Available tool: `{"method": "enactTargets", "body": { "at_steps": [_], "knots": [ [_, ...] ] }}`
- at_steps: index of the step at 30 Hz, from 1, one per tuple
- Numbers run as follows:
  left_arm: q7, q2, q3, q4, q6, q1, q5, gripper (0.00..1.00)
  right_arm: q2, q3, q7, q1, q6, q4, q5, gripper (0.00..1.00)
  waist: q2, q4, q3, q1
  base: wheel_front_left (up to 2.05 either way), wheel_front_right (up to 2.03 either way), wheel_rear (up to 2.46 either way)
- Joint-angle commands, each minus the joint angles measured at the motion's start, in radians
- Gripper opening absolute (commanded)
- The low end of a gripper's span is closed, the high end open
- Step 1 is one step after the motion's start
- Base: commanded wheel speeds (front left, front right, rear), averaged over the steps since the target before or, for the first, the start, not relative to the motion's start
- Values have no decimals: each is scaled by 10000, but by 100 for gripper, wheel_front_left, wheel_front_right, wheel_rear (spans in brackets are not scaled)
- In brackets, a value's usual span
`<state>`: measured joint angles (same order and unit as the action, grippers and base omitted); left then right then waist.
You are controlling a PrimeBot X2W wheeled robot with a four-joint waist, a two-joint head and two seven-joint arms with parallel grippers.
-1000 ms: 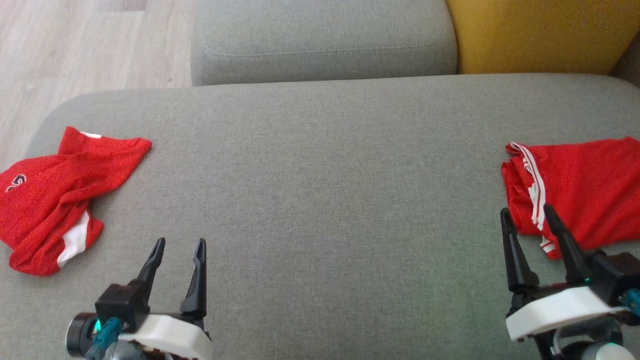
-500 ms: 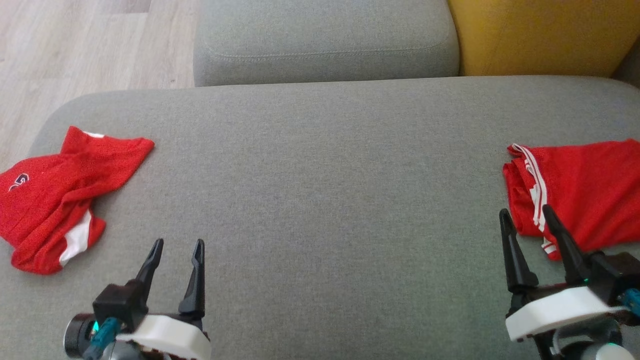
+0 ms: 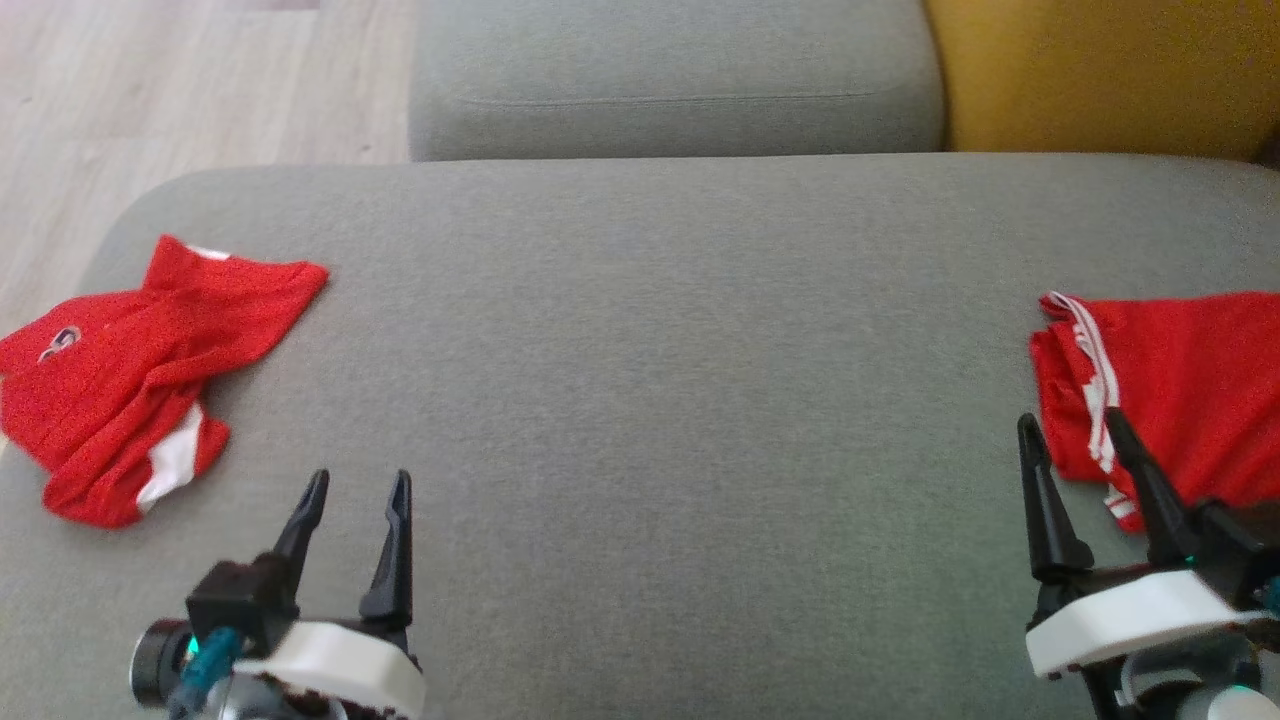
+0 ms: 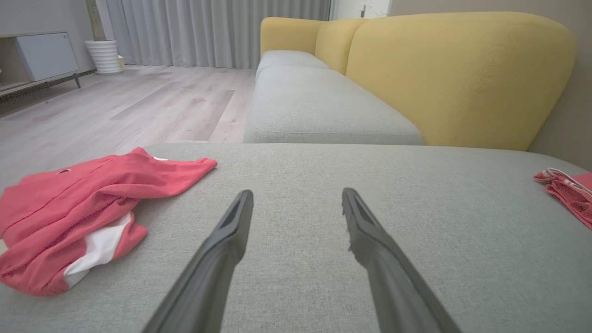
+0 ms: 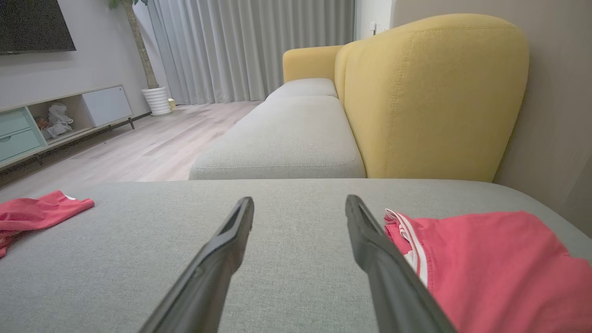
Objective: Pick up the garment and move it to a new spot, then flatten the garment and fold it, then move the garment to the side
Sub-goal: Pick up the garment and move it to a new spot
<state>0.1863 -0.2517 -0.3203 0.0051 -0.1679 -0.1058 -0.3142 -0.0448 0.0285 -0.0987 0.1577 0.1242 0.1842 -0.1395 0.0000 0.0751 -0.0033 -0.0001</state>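
Head view shifted; left hand (image 3: pixel 361 478) and right hand (image 3: pixel 1071 418) hover open.

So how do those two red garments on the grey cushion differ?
The left garment lies crumpled in a heap; the right garment lies flatter. The left garment shows a white panel and a logo; the right garment has thin white stripes along one edge. The left garment lies apart from the left gripper; the right garment lies close beside the right gripper. Both are red and rest on the grey cushion.
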Motion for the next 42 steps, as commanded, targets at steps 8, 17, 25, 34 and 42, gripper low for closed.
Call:
{"method": "enactTargets", "body": {
  "at_steps": [8,17,25,34,42],
  "knots": [
    [318,-191,516,12,95,1195,-196,100,-55,-432,-185,-276,65,794,104,100,0,1598,-26,1,0,0,0],
    [436,-208,758,-145,-125,1129,-274,100,-55,-673,-277,-301,65,897,67,100,0,3012,-116,1,0,0,0],
    [478,-325,923,-241,-241,996,-344,100,-55,-781,-312,-369,65,890,80,100,0,3550,-105,1,0,0,0],
    [570,-282,1028,-333,-367,978,-381,100,-55,-747,-333,-405,65,883,81,100,0,3628,31,1,0,0,0],
    [709,-58,1177,-170,-285,1529,-350,100,-55,-731,-662,-776,65,1223,296,100,0,3460,891,1,0,0,0]
  ]
}}
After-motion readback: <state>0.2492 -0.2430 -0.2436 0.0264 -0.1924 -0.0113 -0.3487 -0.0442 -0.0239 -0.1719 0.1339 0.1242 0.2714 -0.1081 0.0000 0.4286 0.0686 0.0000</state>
